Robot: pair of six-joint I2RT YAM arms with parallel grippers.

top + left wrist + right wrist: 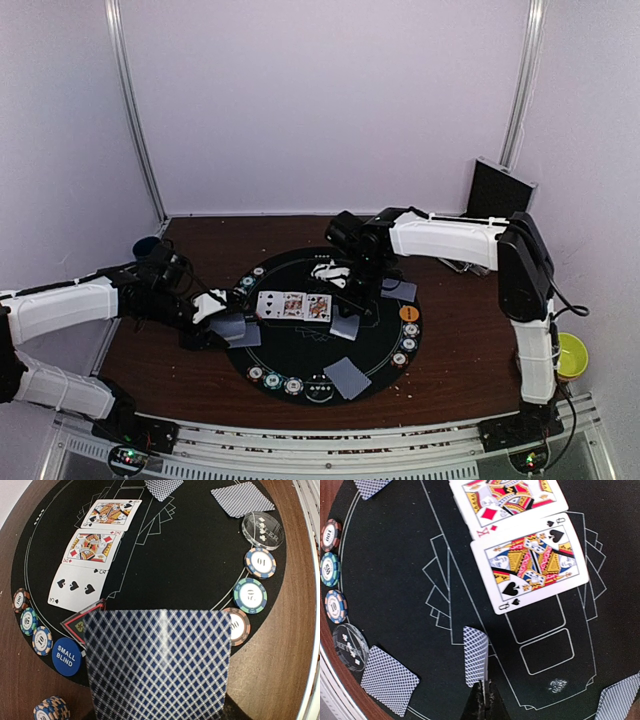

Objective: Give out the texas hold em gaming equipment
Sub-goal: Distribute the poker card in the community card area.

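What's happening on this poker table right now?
Both arms appear mid-deal over the round black mat. The left pincer holds a patterned-back card flat above the mat's left edge, by the small-blind disc and red triangle marker. The right pincer is shut on another card, seen edge-on, over the mat near the face-up cards. Those three lie in a row at the centre; face-down cards and chips sit round the rim.

White-shelled arms point(445, 240); black joints point(525, 270)
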